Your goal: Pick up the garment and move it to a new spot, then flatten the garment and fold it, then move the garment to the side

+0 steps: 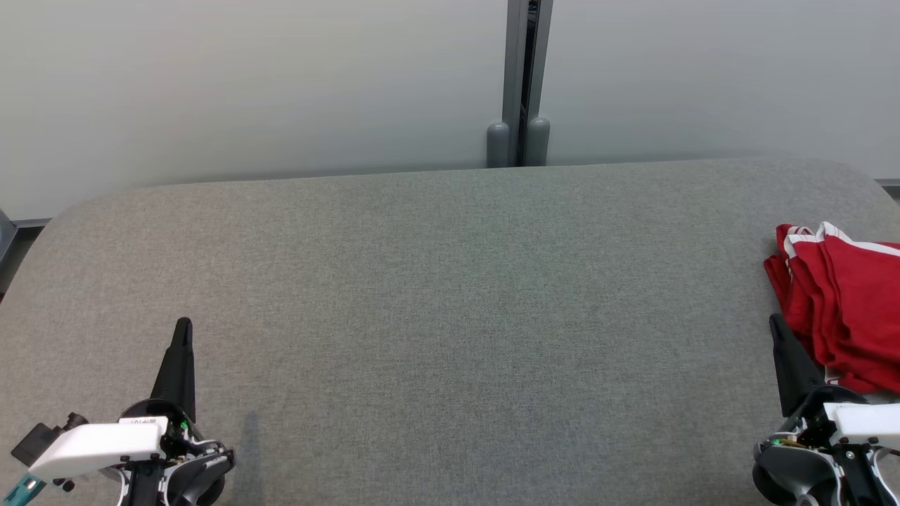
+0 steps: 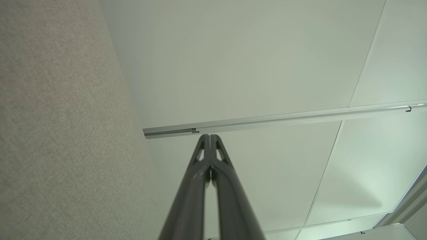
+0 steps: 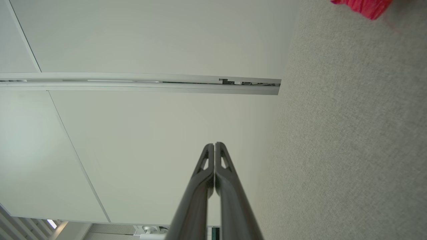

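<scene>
Left tool point(image 1: 184, 325) and right tool point(image 1: 775, 322) pressed together, folded red garment point(image 1: 844, 309) with white trim, grey woven tabletop point(image 1: 450, 295)

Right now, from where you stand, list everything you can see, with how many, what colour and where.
garment: one, red with white trim, lying in layered folds at the table's right edge, cut off by the head view's right border.
table: one, grey fabric top with rounded far corners, spanning the scene.
wall panels: two, pale off-white, behind the table.
post: one, grey, upright between the panels, with two rounded grey caps at its foot.
left gripper: one, dark fingers, shut and holding nothing, over the table's near left.
right gripper: one, dark fingers, shut and holding nothing, near right, beside the garment; contact cannot be told.
</scene>
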Controlling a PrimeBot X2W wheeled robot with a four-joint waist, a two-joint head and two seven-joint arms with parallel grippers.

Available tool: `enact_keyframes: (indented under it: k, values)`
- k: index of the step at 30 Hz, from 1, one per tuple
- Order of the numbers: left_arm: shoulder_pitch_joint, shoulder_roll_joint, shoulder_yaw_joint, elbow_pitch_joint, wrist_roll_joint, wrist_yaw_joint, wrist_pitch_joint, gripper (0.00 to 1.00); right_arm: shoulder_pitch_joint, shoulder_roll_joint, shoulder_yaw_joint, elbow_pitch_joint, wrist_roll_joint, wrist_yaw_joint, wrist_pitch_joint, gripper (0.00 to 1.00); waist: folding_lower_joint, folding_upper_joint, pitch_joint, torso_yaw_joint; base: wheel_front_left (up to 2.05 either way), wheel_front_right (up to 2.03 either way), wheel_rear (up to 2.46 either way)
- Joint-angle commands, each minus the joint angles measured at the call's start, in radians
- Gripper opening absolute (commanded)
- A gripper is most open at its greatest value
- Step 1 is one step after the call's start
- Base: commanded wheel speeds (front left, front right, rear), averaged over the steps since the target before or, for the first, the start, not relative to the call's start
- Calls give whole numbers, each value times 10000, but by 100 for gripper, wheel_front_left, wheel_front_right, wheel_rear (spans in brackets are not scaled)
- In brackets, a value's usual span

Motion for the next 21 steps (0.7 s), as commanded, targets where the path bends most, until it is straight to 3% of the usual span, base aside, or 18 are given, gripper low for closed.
enact_keyframes:
  k: [1, 21]
  values:
    - [-138, 52, 41, -30, -11, -41, 34, 0, 90, -95, -10, -36, 21, 4, 38, 0, 0, 0, 0, 0, 0, 0, 0]
    - [-138, 53, 41, -31, -11, -42, 34, 0, 90, -96, -11, -36, 22, 4, 37, 0, 0, 0, 0, 0, 0, 0, 0]
